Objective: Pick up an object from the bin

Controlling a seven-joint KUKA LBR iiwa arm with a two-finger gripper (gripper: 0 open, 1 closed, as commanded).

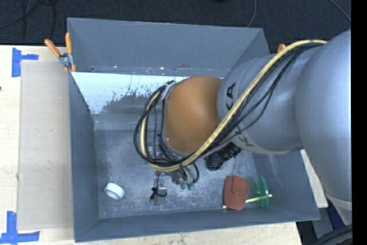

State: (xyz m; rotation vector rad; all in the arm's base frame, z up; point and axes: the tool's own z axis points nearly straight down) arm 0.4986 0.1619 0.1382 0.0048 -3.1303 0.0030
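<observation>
From the camera view I have the arm (pixel 298 100) reaching in from 3 o'clock, its orange cover (pixel 192 115) over the middle of the bin (pixel 166 49). The hand (pixel 157 192) is down low near the floor at about 6 o'clock. Whether it is apart or together I cannot tell from here, and I see nothing in it.

The nearest thing is a small white roll (pixel 114 190) lying at the hand's 9 o'clock, near it but not touching. Off at 3 o'clock a reddish-brown block (pixel 235 192) lies against a green plastic piece (pixel 261 195) with a disc and a rod. A black thing (pixel 221 159) sits half under the arm at about 2 o'clock.

I judge the pick as not yet made: the hand is down in the bin, but the grasp and the lift are still to do.

As for writing, dark letters run along the arm's grey casing. I can read an "A"; the rest curves out of sight
</observation>
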